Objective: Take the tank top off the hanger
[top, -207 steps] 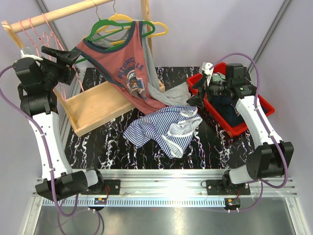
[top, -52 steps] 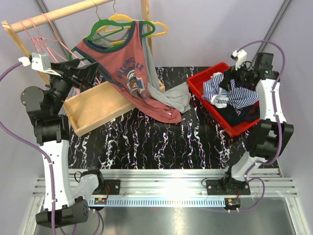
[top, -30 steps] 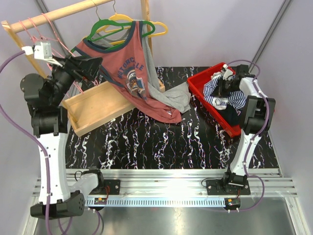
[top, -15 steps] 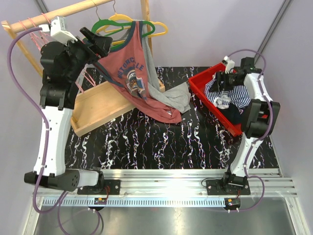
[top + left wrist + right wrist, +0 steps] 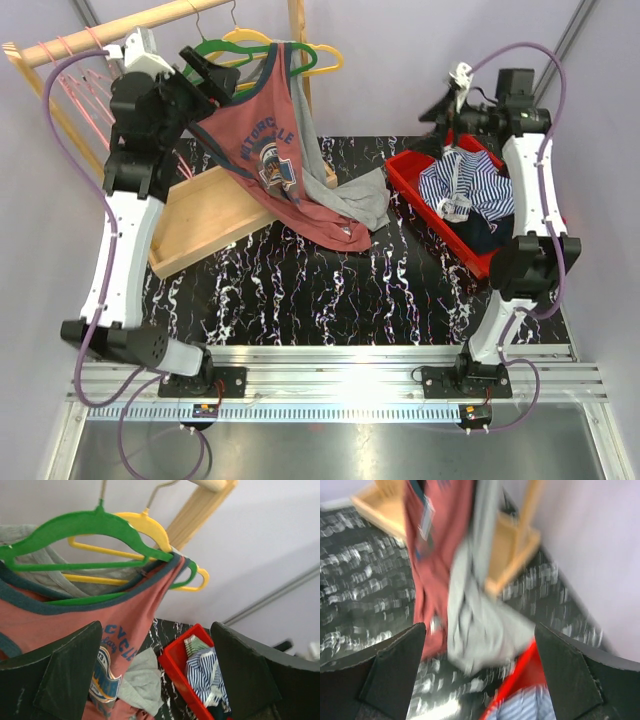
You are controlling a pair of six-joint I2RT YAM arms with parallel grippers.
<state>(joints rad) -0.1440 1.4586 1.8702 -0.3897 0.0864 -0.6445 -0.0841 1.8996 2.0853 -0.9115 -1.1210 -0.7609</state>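
A red tank top [image 5: 265, 140] with dark blue trim and a printed chest hangs on a green hanger [image 5: 235, 50] from the wooden rail [image 5: 120, 28]. A grey garment [image 5: 350, 195] hangs under it and trails onto the table. My left gripper [image 5: 215, 75] is open, high up just left of the tank top's shoulder strap. In the left wrist view the green hanger [image 5: 90, 525] and tank top [image 5: 75, 625] fill the left part of the frame beyond the open gripper [image 5: 155, 680]. My right gripper [image 5: 447, 108] is open and empty above the red bin; its wrist view is blurred, with the tank top [image 5: 435, 545] ahead.
A yellow hanger [image 5: 320, 55] hangs behind the green one, and pink hangers [image 5: 80, 70] hang at the rail's left end. The rack's wooden base tray [image 5: 190, 215] sits below. A red bin [image 5: 410, 185] at the right holds a striped shirt [image 5: 470, 185] and dark clothes.
My left arm has risen and swung right, up to the hanger's shoulder. My right gripper has opened, left the striped shirt in the bin and lifted above it.
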